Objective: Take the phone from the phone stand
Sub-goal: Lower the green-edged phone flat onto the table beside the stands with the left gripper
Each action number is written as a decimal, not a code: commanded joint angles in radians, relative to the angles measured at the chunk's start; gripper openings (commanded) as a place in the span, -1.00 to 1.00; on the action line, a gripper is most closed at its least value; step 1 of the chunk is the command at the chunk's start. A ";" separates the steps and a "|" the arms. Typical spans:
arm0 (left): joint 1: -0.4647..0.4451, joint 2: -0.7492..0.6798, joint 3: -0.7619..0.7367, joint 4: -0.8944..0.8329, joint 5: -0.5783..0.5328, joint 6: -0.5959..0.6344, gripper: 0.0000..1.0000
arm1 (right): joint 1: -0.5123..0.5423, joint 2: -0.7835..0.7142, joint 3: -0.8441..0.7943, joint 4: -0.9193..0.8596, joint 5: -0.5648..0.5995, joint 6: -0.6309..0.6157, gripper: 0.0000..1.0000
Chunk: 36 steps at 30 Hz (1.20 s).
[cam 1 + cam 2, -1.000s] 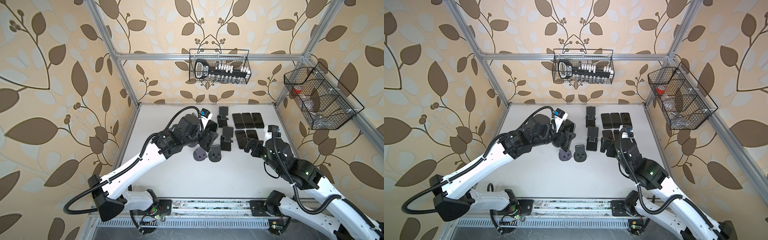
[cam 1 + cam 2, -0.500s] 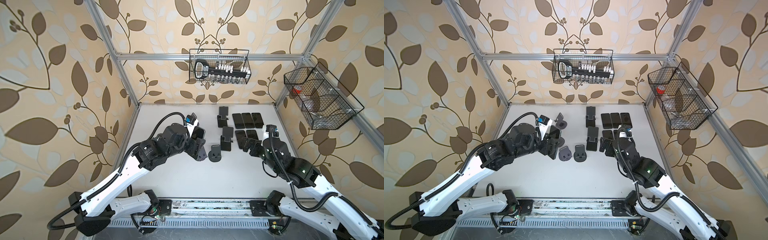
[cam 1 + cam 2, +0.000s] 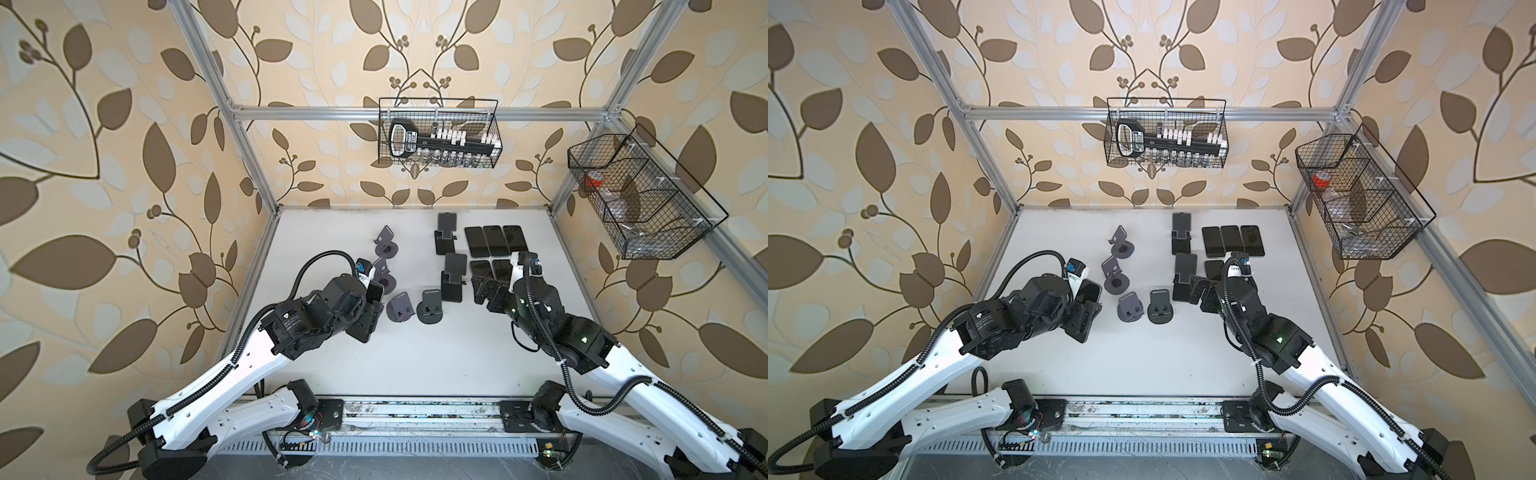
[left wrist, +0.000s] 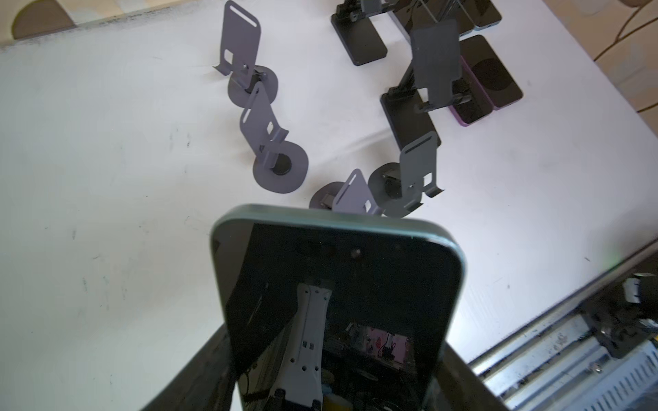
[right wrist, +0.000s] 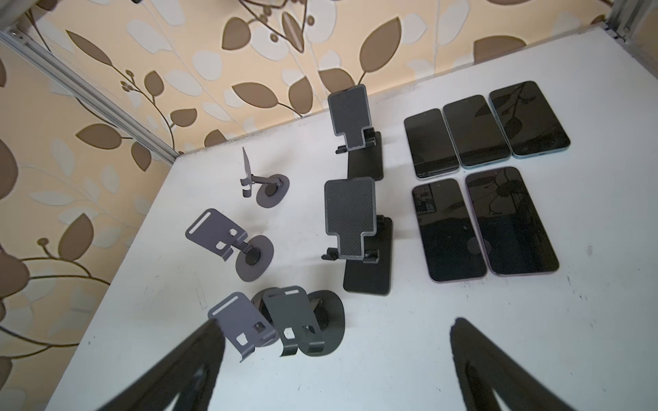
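Left hand [image 3: 370, 312] clamps the phone [image 4: 331, 302] above the counter [image 3: 415, 361] — right hand [image 3: 487, 293] gapes open. Back wire basket [image 3: 438, 100] holds a black tool rack [image 3: 440, 144].

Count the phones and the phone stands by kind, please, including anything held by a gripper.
Phones flat on the table: 5
Phone in the left gripper: 1
Round-base stands: 4
Rectangular-base stands: 2
Total: 12
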 commanded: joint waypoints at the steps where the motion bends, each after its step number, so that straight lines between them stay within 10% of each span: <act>1: 0.015 -0.023 -0.023 0.016 -0.106 -0.014 -1.00 | 0.014 0.000 0.021 0.078 -0.006 -0.003 0.99; 12: 0.310 -0.017 -0.118 0.107 0.160 0.096 -1.00 | 0.094 0.020 0.071 0.097 0.017 0.039 0.99; 36: 0.556 0.214 -0.126 0.171 0.242 0.236 -1.00 | 0.302 0.144 0.119 0.312 -0.116 -0.119 0.96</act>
